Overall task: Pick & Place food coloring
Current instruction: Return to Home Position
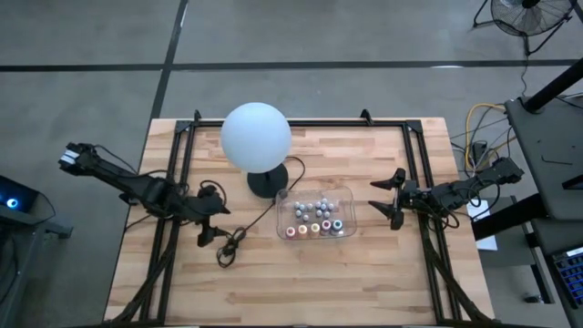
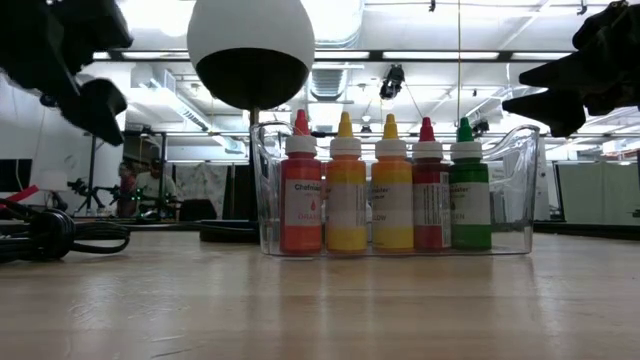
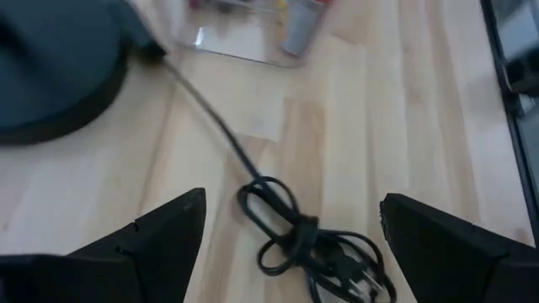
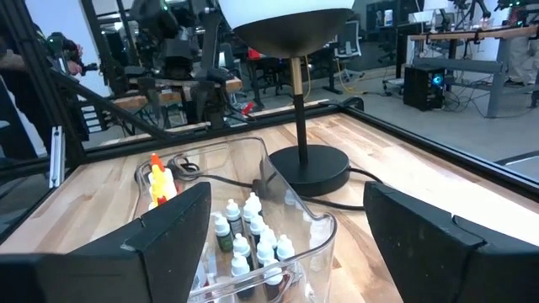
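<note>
sorting looks done; watch the way home
your right gripper [image 1: 393, 199] hangs wide open and empty just beside the clear rectangular plastic tray [image 1: 350, 193], where the tiny dropper bottles of food coloring [image 1: 314, 219] stand. your left gripper [image 1: 208, 217], equally spread and empty, sits over the coiled black cord [image 1: 230, 248]. retreat low and a finger could snag it, tugging the white globe lamp [image 1: 256, 137].

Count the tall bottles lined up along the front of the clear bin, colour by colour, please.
Orange bottle: 1
Yellow bottles: 2
Red bottle: 1
Green bottle: 1
Total: 5
</note>
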